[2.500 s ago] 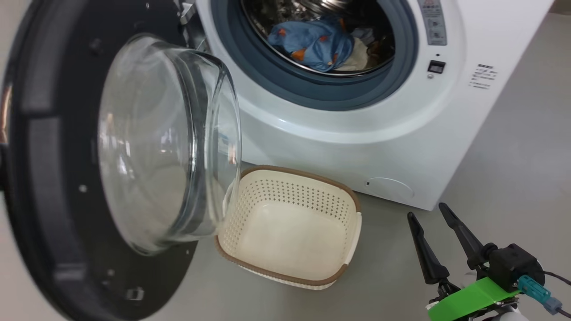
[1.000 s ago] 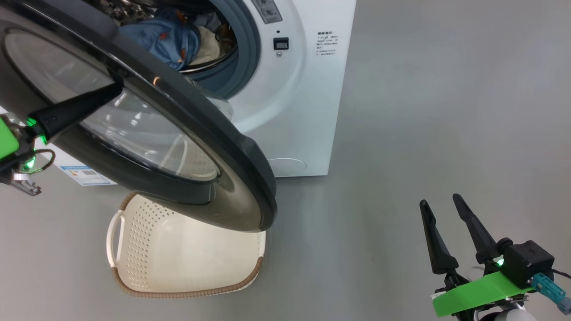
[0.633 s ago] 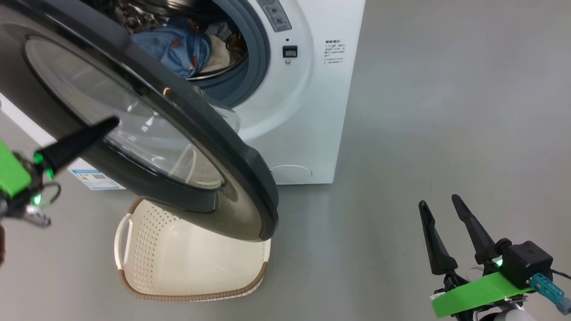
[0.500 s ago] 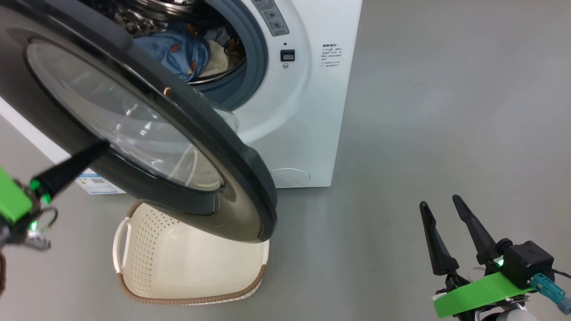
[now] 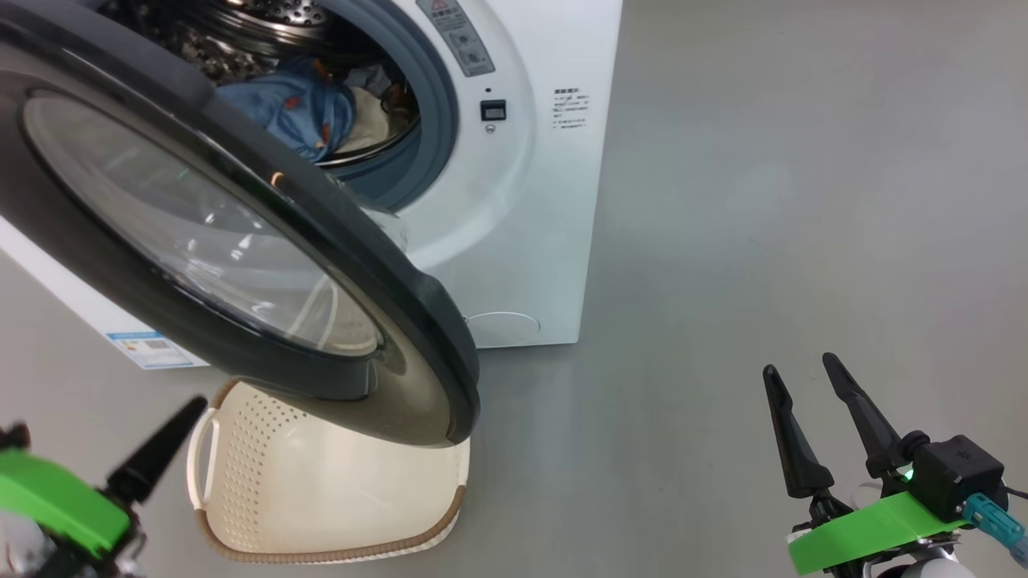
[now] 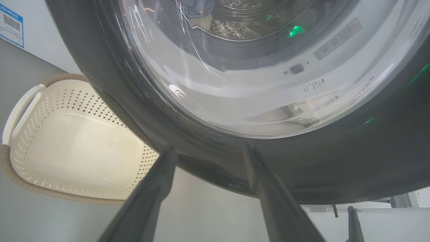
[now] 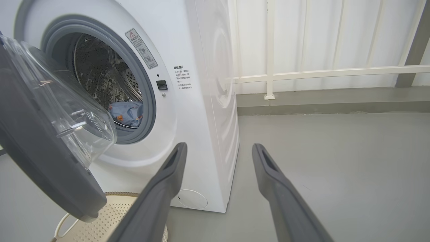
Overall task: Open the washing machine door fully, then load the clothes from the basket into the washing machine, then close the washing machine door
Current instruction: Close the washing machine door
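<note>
Currently: large round door [image 5: 426,313], glossy black rim and clear glass bowl, stands ajar at frame left. It is swung out from big white front-loading washing machine [image 5: 546,201] and overhangs cream perforated plastic basket [image 5: 249,449] on grey floor [image 5: 723,241], lower left. Soft clothes [image 5: 297,112], light blue printed plus cream, lie in steel drum [image 5: 281,16], upper left. Left gripper [image 6: 208,154] spread wide, holding nothing, near lower door rim. Right gripper [image 5: 801,363] wide, empty, lower right.

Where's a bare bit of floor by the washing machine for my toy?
The grey floor right of the washing machine, as far as the right gripper, is bare. The basket is empty inside too. It's crowded at the left: the washing machine door hangs over the basket, and the left gripper sits close by.
</note>
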{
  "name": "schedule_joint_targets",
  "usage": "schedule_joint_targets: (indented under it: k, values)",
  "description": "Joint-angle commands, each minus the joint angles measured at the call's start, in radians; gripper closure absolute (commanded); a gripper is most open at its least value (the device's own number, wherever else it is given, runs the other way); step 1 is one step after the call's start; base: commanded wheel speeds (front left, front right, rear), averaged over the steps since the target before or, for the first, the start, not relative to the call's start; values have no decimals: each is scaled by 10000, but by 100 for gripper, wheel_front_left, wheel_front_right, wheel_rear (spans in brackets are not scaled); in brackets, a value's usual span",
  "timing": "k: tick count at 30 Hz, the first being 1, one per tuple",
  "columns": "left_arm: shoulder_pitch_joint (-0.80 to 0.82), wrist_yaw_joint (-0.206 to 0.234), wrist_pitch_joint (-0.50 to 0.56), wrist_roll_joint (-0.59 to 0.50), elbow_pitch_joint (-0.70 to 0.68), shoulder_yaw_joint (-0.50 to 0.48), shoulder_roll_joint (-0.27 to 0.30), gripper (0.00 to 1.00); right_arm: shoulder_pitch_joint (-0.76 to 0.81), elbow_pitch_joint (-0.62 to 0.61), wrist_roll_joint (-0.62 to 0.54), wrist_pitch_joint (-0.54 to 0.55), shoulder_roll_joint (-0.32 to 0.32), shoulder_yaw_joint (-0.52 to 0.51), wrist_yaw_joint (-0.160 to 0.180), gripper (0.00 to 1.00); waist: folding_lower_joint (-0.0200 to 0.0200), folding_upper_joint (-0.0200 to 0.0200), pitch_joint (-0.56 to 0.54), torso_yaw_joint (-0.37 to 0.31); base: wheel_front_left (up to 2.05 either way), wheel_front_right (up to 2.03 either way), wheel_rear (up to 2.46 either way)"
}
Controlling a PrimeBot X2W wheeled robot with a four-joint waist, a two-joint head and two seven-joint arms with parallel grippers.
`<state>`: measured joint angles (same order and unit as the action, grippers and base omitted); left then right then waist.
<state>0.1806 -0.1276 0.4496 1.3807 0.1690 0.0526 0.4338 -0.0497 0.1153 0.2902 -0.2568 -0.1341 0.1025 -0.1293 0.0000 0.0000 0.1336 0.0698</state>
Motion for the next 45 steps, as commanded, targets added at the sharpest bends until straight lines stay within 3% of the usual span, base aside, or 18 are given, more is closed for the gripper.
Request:
schedule_joint_targets:
  k: [1, 6, 13, 18, 20, 23, 25, 31, 38, 45]
  values:
    - [56, -30, -359, -96, -113, -336, 382, 0, 3, -213, -78, -49, -109, 246, -14, 0, 0, 0, -21, -78, 0, 0, 0]
    - [-570, -30, -2057, -466, 145, 165, 372, 0, 19, -180, -63, -49, -118, 260, -14, 0, 0, 0, -32, -245, 0, 0, 0]
    - [-940, -30, -5290, -1396, 860, 1237, 534, 0, 89, -122, -52, -49, -123, 224, -14, 0, 0, 0, -57, -499, 0, 0, 0]
    - [-866, -30, -6955, -2568, 1621, 2143, 887, 0, 145, -73, -52, -49, -126, 211, -14, 0, 0, 0, -94, -595, 0, 0, 0]
    - [-786, -30, -7086, -3040, 1849, 2205, 804, 0, 150, -63, -47, -49, -121, 199, -14, 0, 0, 0, -107, -616, 0, 0, 0]
    - [-699, -30, -7106, -4211, 1713, 1522, 465, 0, 136, -87, -66, -49, -79, 146, -14, 0, 0, 0, -89, -609, 0, 0, 0]
    - [-828, -30, -7109, -5533, 1308, 913, 85, 0, 94, -83, -89, -49, -35, 125, -14, 0, 0, 0, -48, -608, 0, 0, 0]
    - [-1201, -31, -7111, -7627, 307, -116, -665, 0, 29, -42, -91, -49, 7, 89, -14, 0, 0, 0, -11, -612, 0, 0, 0]
    - [-1715, -31, -7112, -9026, -666, -1034, -1680, 0, 4, -38, -125, -49, 40, 37, -14, 0, 0, 0, -6, -597, 0, 0, 0]
    - [-1962, -31, -7112, -9539, -839, -1139, -2108, 0, -21, -18, -156, -49, 52, 46, -14, 0, 0, 0, 87, -497, 0, 0, 0]
